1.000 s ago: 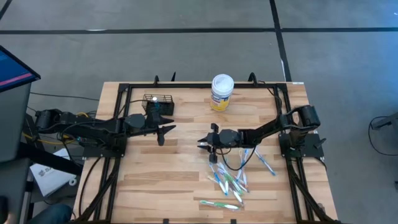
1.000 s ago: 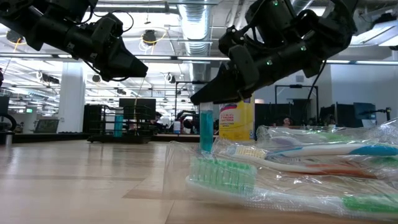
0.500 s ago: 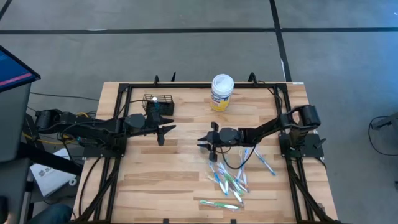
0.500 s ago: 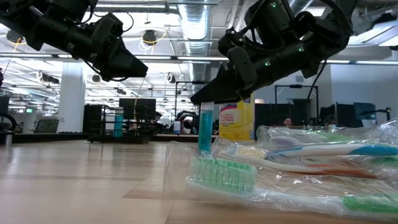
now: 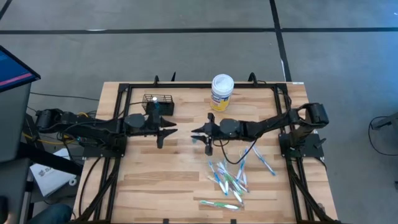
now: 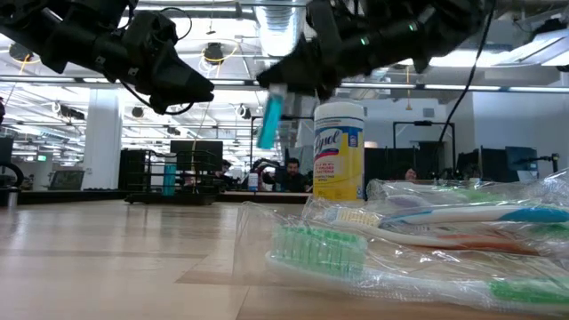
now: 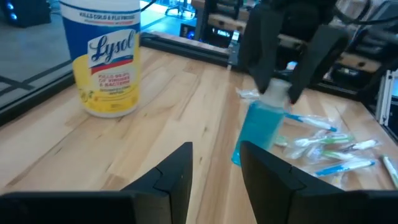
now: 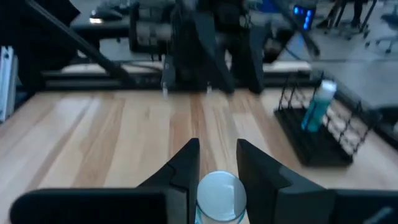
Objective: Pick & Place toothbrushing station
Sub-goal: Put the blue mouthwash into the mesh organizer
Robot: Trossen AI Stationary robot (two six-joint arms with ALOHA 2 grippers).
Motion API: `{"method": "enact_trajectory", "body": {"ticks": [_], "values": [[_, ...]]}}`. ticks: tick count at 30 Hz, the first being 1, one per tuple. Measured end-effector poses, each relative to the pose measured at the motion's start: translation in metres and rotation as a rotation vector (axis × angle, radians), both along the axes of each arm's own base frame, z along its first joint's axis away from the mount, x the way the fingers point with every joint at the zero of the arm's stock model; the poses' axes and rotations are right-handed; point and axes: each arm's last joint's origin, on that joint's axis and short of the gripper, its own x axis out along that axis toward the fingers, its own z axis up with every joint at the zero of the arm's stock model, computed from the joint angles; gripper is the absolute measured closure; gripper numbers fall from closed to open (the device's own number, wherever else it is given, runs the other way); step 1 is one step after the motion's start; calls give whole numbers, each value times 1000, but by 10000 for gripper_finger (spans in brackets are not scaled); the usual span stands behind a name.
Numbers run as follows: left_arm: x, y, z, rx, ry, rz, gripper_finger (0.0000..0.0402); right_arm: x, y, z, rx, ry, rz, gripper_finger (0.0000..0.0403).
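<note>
While the right gripper (image 5: 200,132), clamped on a tilted blue bottle (image 6: 269,120), hangs above the tabletop, a slip could drop it short of the toothbrushing station (image 5: 160,105), beside which the left gripper (image 5: 166,129) waits, fingers apart.

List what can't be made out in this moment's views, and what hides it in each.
- Held blue bottle: motion-blurred in the low view; label unreadable. The right gripper partly covers its cap in the left wrist view.
- Black mesh basket: the left gripper and its arm overlap its near edge in the high view; a blue bottle stands inside, other contents too small.
- Toothbrush pile: count unclear in the high view; wrappers overlap.
- Lysol tub: the low view's nearer wrappers hide its base.
</note>
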Motion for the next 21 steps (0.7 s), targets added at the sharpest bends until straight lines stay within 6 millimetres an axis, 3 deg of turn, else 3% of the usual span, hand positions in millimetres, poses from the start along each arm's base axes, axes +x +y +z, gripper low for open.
{"method": "enact_trajectory", "body": {"ticks": [10,21], "values": [[15,-5,-6,27,-49,-93,274,18,2,35,-21,-21,54,326],[23,-8,-6,16,-119,-215,253,20,4,39,-6,-31,131,326]]}}
